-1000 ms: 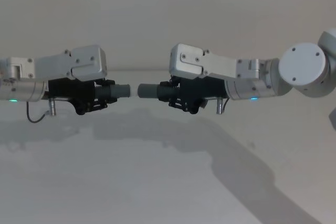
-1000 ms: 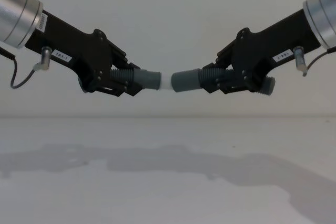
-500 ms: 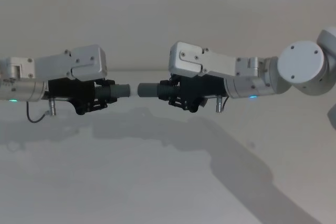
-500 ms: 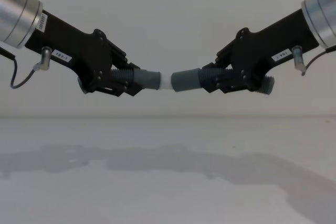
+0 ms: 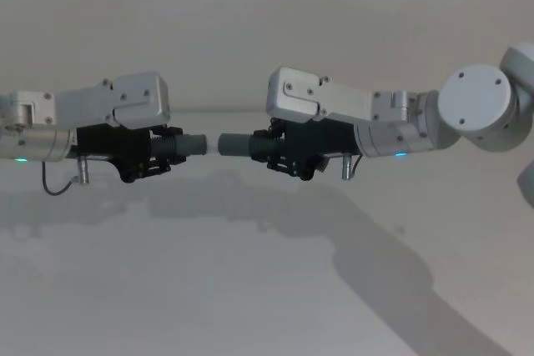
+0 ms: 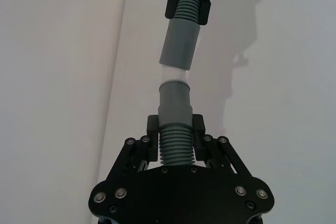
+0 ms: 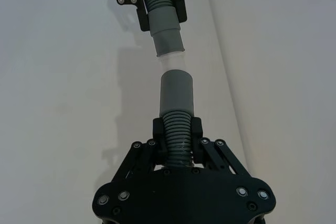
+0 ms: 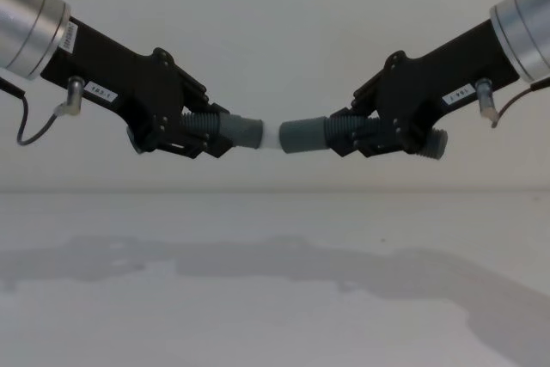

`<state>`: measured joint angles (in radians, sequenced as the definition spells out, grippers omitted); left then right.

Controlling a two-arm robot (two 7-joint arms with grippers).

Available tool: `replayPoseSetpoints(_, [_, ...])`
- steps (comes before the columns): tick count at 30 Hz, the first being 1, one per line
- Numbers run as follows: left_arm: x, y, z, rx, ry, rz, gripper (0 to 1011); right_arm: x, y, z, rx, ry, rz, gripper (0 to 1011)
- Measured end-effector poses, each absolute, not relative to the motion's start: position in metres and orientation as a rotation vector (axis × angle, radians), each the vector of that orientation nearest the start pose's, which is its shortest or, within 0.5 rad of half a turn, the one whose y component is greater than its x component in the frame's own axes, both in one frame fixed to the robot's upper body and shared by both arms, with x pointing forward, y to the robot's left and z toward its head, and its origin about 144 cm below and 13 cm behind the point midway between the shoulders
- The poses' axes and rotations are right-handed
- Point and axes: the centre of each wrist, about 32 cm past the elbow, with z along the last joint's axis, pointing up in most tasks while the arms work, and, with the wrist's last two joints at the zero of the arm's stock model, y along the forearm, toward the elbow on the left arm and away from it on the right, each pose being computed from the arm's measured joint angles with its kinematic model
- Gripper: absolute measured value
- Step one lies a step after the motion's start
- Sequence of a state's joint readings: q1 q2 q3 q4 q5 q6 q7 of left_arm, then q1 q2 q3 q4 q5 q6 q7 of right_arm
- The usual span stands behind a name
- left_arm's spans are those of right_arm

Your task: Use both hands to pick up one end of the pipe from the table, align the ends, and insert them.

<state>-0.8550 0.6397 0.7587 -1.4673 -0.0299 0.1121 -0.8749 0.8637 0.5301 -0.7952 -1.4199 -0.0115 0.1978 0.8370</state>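
R gripper [image 8: 391,133] nudged inward, both jaws clamping pipe halves, L gripper [image 8: 176,131], labels unreadable.

A white wall [image 5: 267,22] stands behind the scene, unmarked and evenly lit, and meets the table [image 5: 100,306] in a straight horizontal seam that runs across the head view and the chest view. A soft grey shadow [image 5: 250,198] lies on the table just in front of that seam, stretching from the left edge as a long uneven band and widening into a darker diagonal patch toward the lower right. A tiny dark speck [image 5: 399,229] sits near that wider part.
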Motion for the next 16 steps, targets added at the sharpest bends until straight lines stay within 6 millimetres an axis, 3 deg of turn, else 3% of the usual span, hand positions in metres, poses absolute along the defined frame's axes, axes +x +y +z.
replayPoseSetpoints(16, [0.5889,0.2465,1.3568,0.702,-0.617,0.317,336,0.5964,-0.2042,1.3415,-0.713,-0.556,-0.330,255])
